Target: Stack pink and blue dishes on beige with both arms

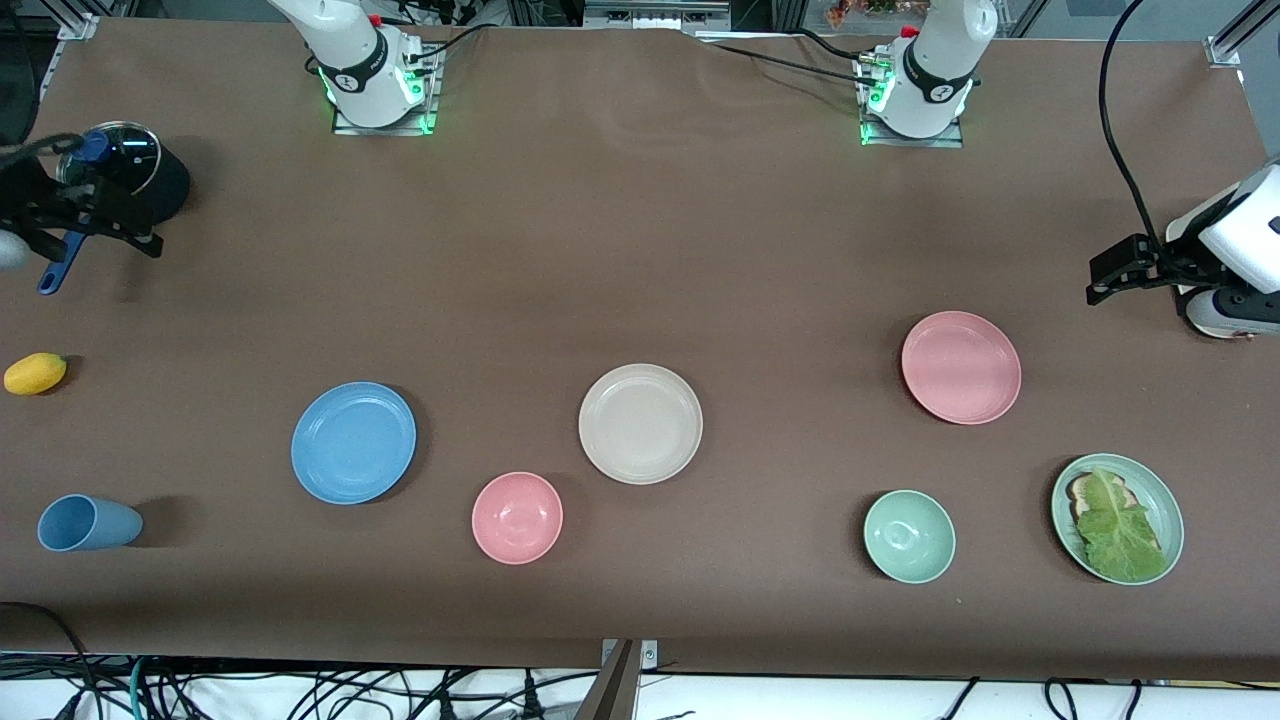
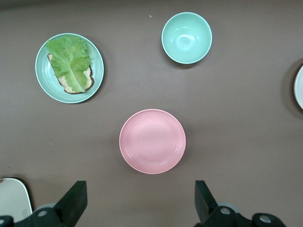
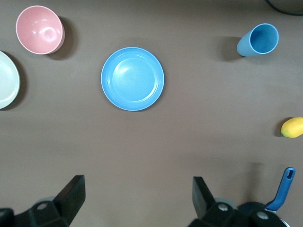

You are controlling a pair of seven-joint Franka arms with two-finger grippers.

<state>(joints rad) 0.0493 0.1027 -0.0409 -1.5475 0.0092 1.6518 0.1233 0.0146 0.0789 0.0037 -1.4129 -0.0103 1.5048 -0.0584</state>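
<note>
- Nothing is stacked yet: the beige plate lies bare near the middle of the brown surface, with no dish on it.
- The blue plate sits flat on the surface toward the right arm's end, well apart from the beige plate, about as near to the front camera.
- The pink plate sits flat toward the left arm's end, also well apart from the beige one and a little farther from the front camera.
- All three plates rest right side up, hollows facing upward; being round, none has a long axis or a heading to speak of.
- The left pincer hangs over the surface's edge at the left arm's end, fingers spread wide and holding nothing; its wrist view looks down on the pink plate.
- The right pincer hangs over a black pot at the right arm's end, likewise spread wide and empty; its wrist view takes in the blue plate.
- Left to do, by my judgement: both pickups and both placements, so the whole job.
</note>
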